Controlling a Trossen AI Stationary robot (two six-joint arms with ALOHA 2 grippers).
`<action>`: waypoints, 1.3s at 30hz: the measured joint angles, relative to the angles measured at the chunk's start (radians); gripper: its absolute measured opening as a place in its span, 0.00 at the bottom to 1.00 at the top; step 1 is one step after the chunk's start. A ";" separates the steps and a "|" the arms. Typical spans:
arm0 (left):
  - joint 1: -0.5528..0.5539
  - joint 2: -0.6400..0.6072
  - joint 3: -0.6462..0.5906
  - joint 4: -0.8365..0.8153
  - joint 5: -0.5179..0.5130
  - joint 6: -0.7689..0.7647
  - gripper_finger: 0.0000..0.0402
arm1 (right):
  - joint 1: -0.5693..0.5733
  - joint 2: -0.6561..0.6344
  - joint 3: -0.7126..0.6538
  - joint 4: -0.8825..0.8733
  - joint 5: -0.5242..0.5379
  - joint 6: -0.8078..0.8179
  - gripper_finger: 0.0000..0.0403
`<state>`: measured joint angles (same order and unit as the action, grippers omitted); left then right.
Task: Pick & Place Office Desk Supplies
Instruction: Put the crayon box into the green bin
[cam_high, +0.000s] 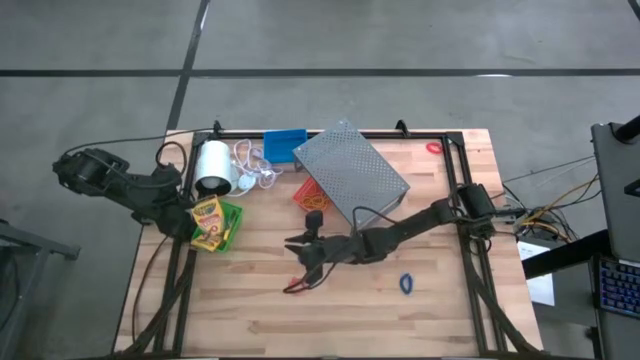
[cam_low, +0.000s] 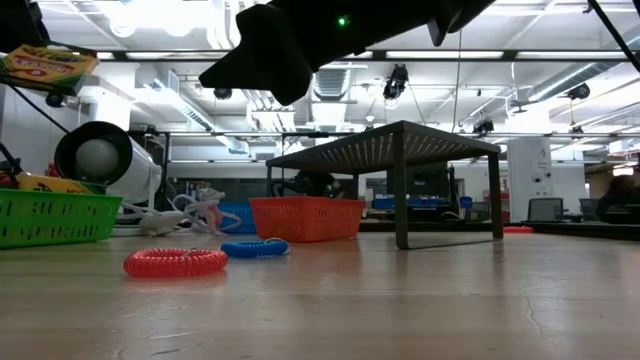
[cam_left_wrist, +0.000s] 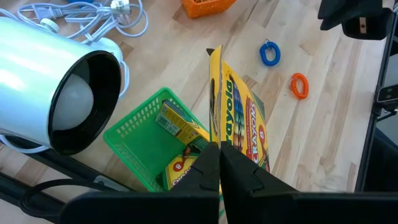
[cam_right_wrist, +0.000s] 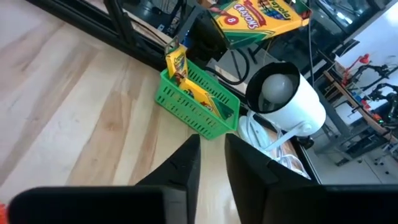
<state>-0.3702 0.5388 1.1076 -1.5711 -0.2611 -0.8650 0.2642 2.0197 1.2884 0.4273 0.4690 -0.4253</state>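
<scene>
Two dark robot arms work over a wooden bench (cam_high: 420, 310). At the left edge, the left gripper (cam_left_wrist: 219, 163) is clamped on the end of a yellow Crayola crayon box (cam_left_wrist: 239, 124) and holds it in the air above the green bin (cam_left_wrist: 144, 144). A second crayon box (cam_left_wrist: 175, 119) stands tilted inside that bin, which sits at the left edge just in front of the white lamp roll (cam_high: 211, 166) with its tangled white cord (cam_high: 250, 165). The right arm reaches across from the right edge to the middle of the bench, where the right gripper (cam_high: 296, 264) hangs with its fingers (cam_right_wrist: 180, 163) a narrow gap apart and nothing between them. A red ring band (cam_low: 176, 262) lies on the wood near the front of the bench, close below that gripper, with a blue ring band (cam_low: 255, 247) just beside it in the low view. The orange bin (cam_low: 306, 218) sits near the middle, partly under the grey perforated metal rack (cam_high: 350, 172). Near the back edge lies the blue bin (cam_high: 284, 145), and another small red ring (cam_high: 433, 147) rests near the back right corner.
</scene>
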 joint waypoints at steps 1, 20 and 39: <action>0.000 0.000 0.000 0.000 0.000 0.000 0.00 | 0.000 0.000 0.000 0.002 0.000 0.000 0.20; 0.000 0.000 0.000 0.000 0.003 0.000 0.00 | -0.069 0.068 0.019 0.033 -0.126 -0.367 0.22; 0.000 0.000 -0.001 0.000 0.019 0.000 0.00 | -0.134 0.563 0.722 -0.094 -0.001 -0.538 0.22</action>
<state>-0.3702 0.5385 1.1069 -1.5709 -0.2424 -0.8646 0.1303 2.5822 2.0103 0.3333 0.4683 -0.9628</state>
